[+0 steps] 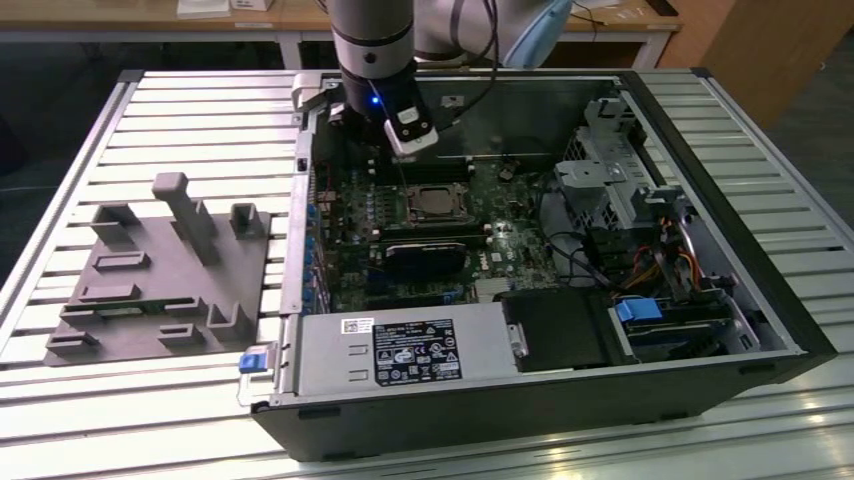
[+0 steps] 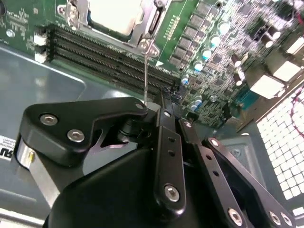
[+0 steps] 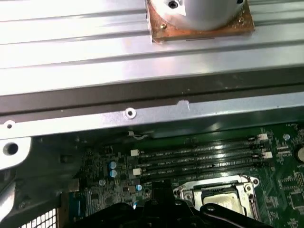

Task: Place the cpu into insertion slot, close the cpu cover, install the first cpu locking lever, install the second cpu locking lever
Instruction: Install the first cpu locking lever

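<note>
Within the insertion slot of the green motherboard, the cpu lies seated, its silver top framed by the cpu cover, which lies flat on the slot. A thin wire locking lever runs from the slot's corner to the gripper, which hovers just beside the slot, above the black memory slots. The gripper is pressed together.

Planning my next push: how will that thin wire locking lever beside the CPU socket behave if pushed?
The locking lever is a thin bare wire, so it will probably flex and spring rather than stay stiff. Its smooth metal looks slippery. One end seems anchored beside the cpu, so it should pivot, not lift free.
</note>
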Motion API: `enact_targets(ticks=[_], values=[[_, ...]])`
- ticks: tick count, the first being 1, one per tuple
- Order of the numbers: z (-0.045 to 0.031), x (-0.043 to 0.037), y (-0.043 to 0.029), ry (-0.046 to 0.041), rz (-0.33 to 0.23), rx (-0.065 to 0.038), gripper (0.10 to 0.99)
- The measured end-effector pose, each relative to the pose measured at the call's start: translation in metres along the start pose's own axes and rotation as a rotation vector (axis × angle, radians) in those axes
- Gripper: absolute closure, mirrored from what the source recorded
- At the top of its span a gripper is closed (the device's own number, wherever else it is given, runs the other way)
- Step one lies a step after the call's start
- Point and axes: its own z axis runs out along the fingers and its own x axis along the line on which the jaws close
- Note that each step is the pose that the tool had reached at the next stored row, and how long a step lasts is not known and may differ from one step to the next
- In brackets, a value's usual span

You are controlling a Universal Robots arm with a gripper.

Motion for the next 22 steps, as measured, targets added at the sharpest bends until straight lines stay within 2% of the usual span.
enact_targets(ticks=[5, 8, 22], values=[[0.0000, 0.0000, 0.0000, 0.0002, 0.000, -0.002, 0.984], [0.0002, -0.0027, 0.0004, 0.0003, 0.000, -0.002, 0.984], [0.0019, -0.0302, 0.0040, 0.0042, 0.001, -0.002, 0.984]])
